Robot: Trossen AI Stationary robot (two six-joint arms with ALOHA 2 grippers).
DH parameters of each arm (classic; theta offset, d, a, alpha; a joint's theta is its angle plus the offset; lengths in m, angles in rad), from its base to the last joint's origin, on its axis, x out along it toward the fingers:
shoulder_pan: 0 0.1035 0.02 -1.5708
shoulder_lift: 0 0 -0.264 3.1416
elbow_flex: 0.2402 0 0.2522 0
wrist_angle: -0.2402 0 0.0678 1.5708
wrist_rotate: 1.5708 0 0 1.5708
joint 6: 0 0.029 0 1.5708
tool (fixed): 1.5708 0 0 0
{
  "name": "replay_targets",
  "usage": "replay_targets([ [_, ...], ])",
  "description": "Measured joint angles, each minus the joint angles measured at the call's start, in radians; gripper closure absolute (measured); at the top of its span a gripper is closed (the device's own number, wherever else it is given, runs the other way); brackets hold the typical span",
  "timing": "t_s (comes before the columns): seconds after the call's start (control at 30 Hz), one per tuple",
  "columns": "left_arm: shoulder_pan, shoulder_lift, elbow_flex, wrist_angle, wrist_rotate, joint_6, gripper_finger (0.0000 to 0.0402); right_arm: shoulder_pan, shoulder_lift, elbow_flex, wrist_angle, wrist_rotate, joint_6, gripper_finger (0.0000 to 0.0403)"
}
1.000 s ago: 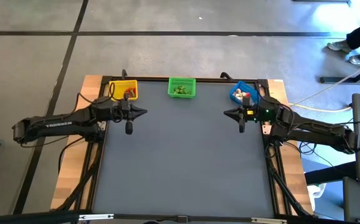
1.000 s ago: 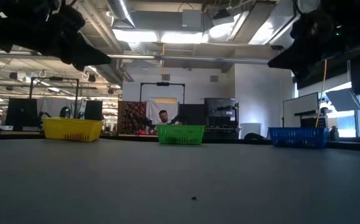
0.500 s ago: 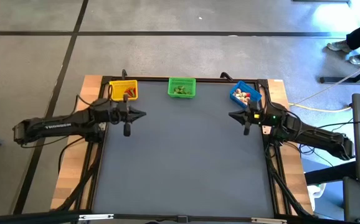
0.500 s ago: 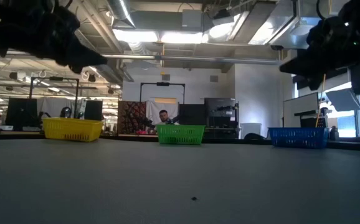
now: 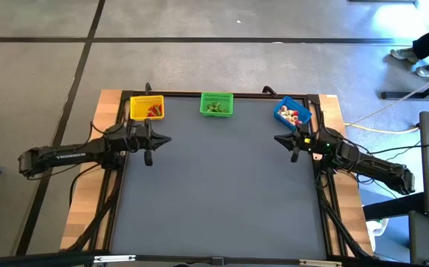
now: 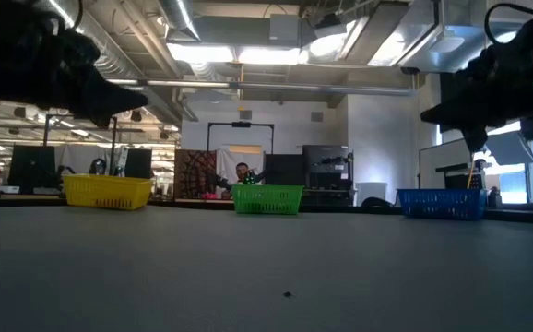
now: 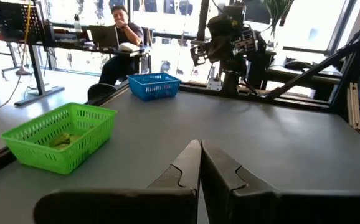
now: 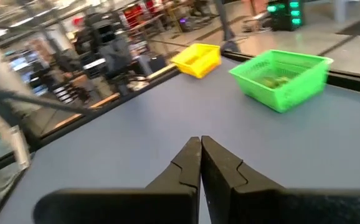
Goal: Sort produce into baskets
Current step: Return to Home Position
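Observation:
Three baskets stand along the table's far edge: a yellow basket (image 5: 147, 108) holding red pieces, a green basket (image 5: 217, 104) holding green pieces, and a blue basket (image 5: 292, 113) holding red and pale pieces. My left gripper (image 5: 168, 138) hangs shut and empty above the table near its left edge, short of the yellow basket. Near the right edge, just in front of the blue basket, my right gripper (image 5: 277, 139) is shut and empty too. Both point level toward the table's middle. The wrist views show closed fingertips (image 7: 200, 149) (image 8: 200, 144).
The dark grey table top (image 5: 222, 185) lies bare between the arms and toward the near edge. A small dark speck (image 6: 287, 294) lies on it. A person sits at a desk beyond the table (image 7: 121, 28). Cables run along both table sides.
Both arms have drawn back toward their own table edges and sunk lower, the left gripper away from the yellow basket, the right away from the blue basket. Both stayed shut. The baskets have kept their places.

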Motion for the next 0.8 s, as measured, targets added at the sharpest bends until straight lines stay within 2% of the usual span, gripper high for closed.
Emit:
replay_targets([
  [0.1, 0.003, -0.037, -0.02, -0.023, -0.007, -0.014, 0.0396, 0.0, -0.007, -0.017, -0.004, 0.049, 0.033, 0.0388],
  [0.27, -0.001, -0.091, -0.019, -0.041, 0.003, 0.005, 0.0396, 0.0, -0.007, -0.031, 0.003, 0.038, 0.028, 0.0388],
  [0.5, -0.001, -0.153, -0.019, -0.12, 0.003, 0.028, 0.0396, 0.0, -0.008, -0.069, 0.103, 0.037, -0.023, 0.0388],
  [0.8, -0.001, -0.215, -0.018, -0.204, 0.003, 0.062, 0.0396, 0.0, -0.009, -0.07, 0.1, 0.071, -0.053, 0.0388],
])
